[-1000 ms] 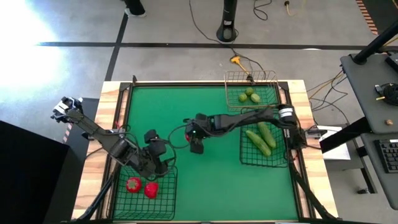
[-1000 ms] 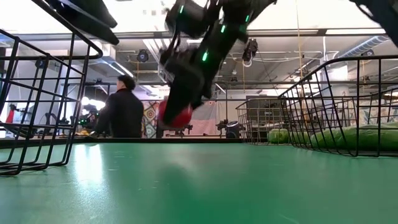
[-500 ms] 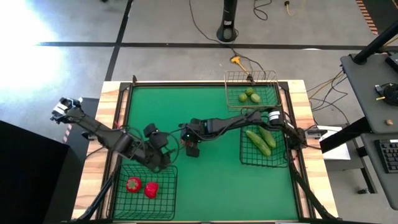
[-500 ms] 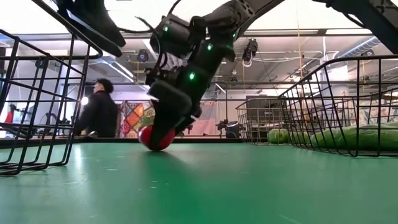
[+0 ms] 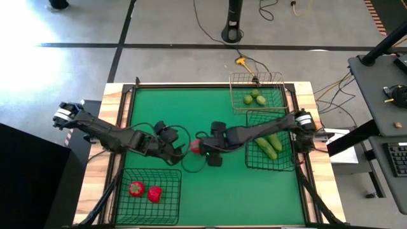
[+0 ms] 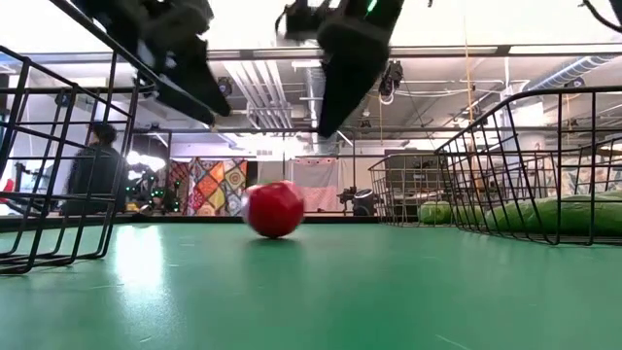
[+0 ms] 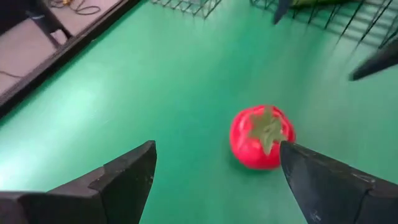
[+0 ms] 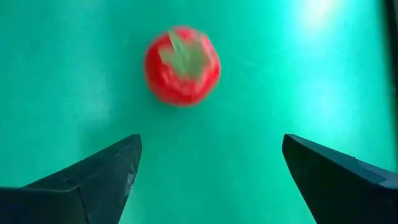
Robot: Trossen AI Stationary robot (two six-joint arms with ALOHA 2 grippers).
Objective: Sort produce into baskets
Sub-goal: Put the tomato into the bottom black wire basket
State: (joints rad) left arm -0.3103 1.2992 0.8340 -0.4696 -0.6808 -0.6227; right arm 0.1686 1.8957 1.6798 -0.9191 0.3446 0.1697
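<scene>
Red and glossy, one lumpy toy tomato with a green stalk (image 5: 195, 147) lies loose on the green table mat (image 5: 191, 108), the only piece not yet sorted. Flanking the tomato, the left gripper (image 5: 173, 141) and the right gripper (image 5: 213, 152) both hang with fingers spread, holding nothing. Two red pieces (image 5: 145, 191) already sit in the black wire basket (image 5: 170, 205) near the tomato; beyond the right gripper, cucumbers (image 5: 268, 141) fill another black basket (image 5: 254, 162) and light-green balls (image 5: 254, 97) the copper one (image 5: 236, 83).

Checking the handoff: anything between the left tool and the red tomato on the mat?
Nothing. Left wrist view shows bare green mat between the open left tool and the tomato.
</scene>
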